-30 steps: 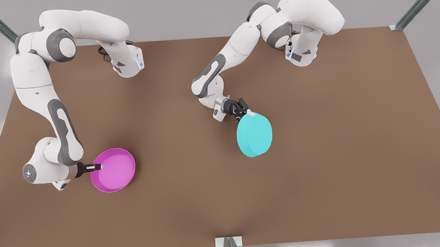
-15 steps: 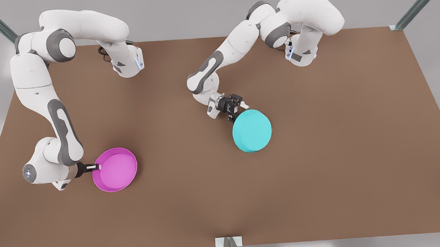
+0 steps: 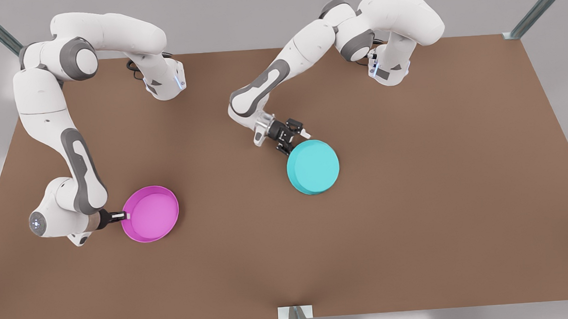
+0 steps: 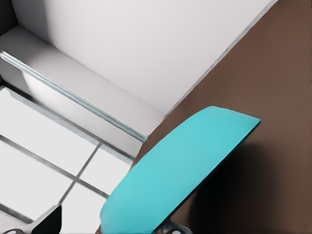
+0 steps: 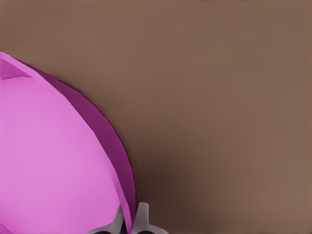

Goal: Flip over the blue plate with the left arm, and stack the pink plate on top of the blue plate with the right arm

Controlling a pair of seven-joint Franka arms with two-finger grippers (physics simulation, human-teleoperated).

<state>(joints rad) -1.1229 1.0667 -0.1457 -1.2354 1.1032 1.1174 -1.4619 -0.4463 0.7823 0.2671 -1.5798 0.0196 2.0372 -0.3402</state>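
The blue plate (image 3: 312,166) lies base-up near the table's middle; in the left wrist view the blue plate (image 4: 180,165) looks slightly tilted over its own shadow. My left gripper (image 3: 295,142) is at its far-left rim, open, with its fingers (image 4: 48,222) spread wide on either side of the edge. The pink plate (image 3: 152,215) sits hollow side up at the front view's left. My right gripper (image 3: 127,216) is shut on its rim. The right wrist view shows both fingertips (image 5: 141,217) pinching the pink plate (image 5: 53,161) at its wall.
The brown table (image 3: 413,221) stretches bare between and around the two plates. A small metal bracket (image 3: 295,314) stands at the near edge. Metal frame posts (image 3: 538,5) rise at the far corners, beside the two arm bases.
The blue plate went from steeply tilted to nearly flat, base up, and shifted left with the left gripper, whose fingers spread. The pink plate, held by the right gripper, crept up and right.
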